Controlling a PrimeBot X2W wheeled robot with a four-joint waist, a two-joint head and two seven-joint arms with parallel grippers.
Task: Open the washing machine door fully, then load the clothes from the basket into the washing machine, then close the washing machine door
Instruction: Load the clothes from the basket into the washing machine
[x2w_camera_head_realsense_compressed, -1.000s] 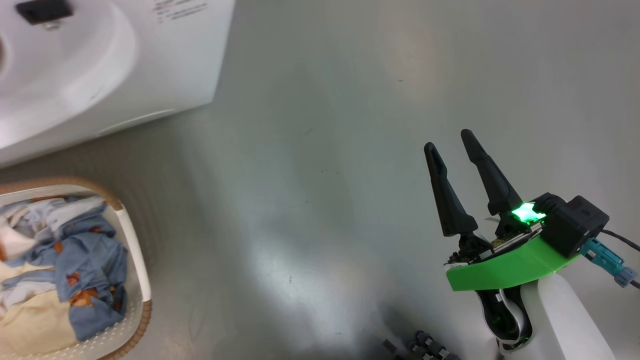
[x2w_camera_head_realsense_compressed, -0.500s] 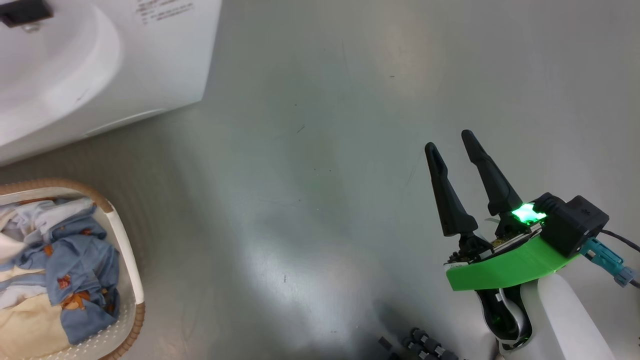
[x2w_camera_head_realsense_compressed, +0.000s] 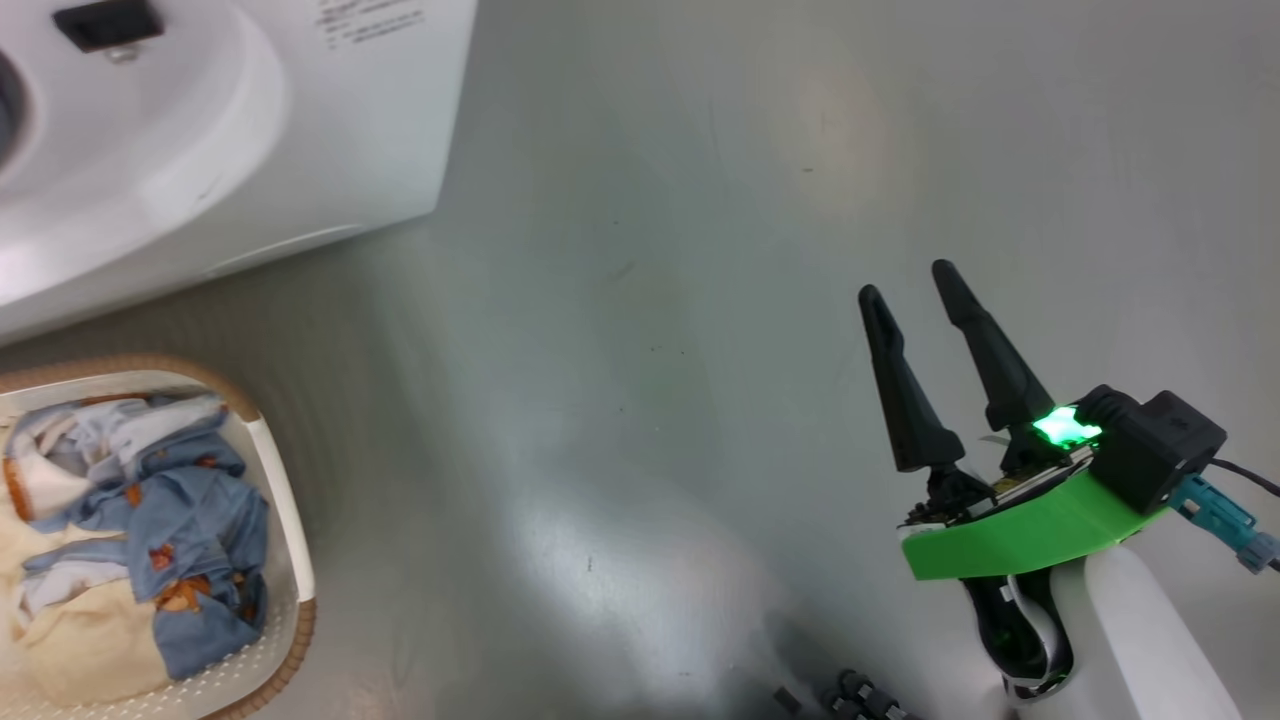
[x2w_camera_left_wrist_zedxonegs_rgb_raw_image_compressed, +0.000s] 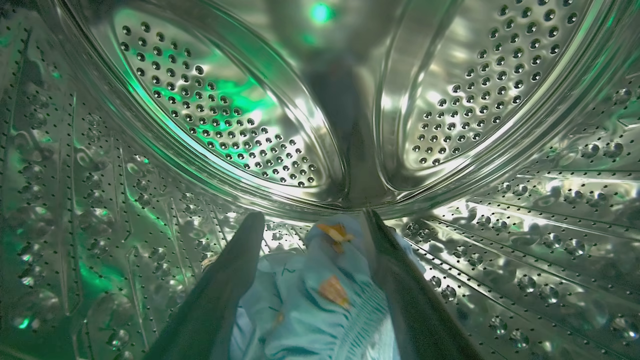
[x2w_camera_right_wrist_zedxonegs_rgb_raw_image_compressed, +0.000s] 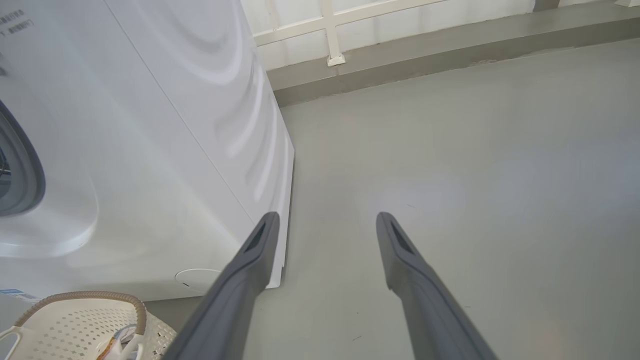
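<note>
Left gripper inside steel drum, jaws spread, blue garment lying between them. Right gripper wide, empty. Best to withdraw straight, not snagging the garment.

Washing machine shell: smooth glossy white; painted metal or plastic, can't tell. Drum inside: bright polished steel, perforated, embossed w/ bumps, near mirror finish w/ green glints. Clothes: thin soft cloth, matt, crinkled. Basket: matt cream plastic w/ small holes, brown woven-look rim. Floor: smooth grey, semi-gloss sheen. Right gripper fingers: matt dark plastic. Green mount behind them: smooth plastic.
</note>
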